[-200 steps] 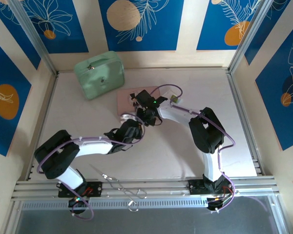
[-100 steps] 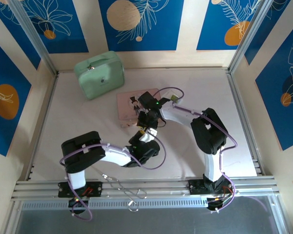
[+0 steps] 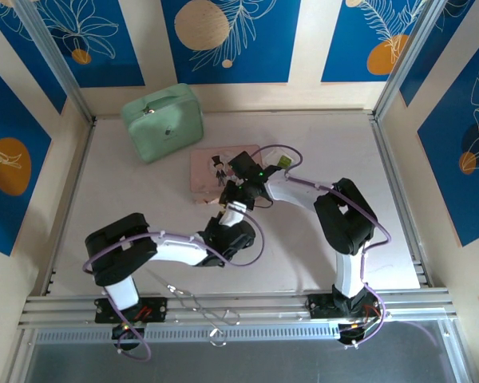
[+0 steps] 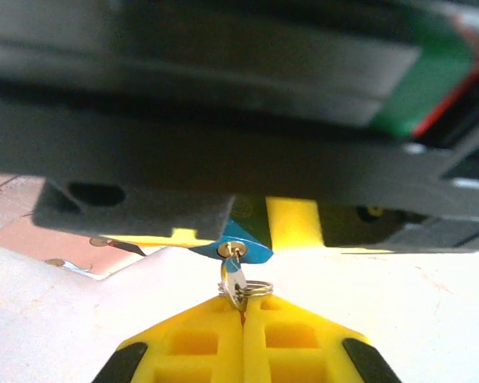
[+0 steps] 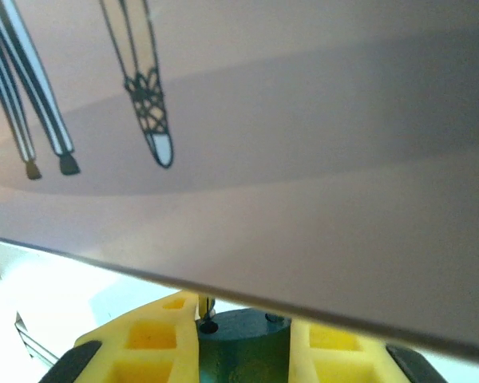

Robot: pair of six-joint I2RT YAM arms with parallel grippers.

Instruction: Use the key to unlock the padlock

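My left gripper (image 4: 241, 303) is pinched fully closed on the key (image 4: 233, 279). The key's long axis runs straight ahead, tip in the padlock (image 4: 241, 244) (blue keyhole end towards those fingers). My right gripper (image 5: 243, 319) clamps the padlock's body just beside the pink tin (image 5: 303, 159).

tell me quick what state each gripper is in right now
left gripper: closed, pinching the key
right gripper: closed on the padlock
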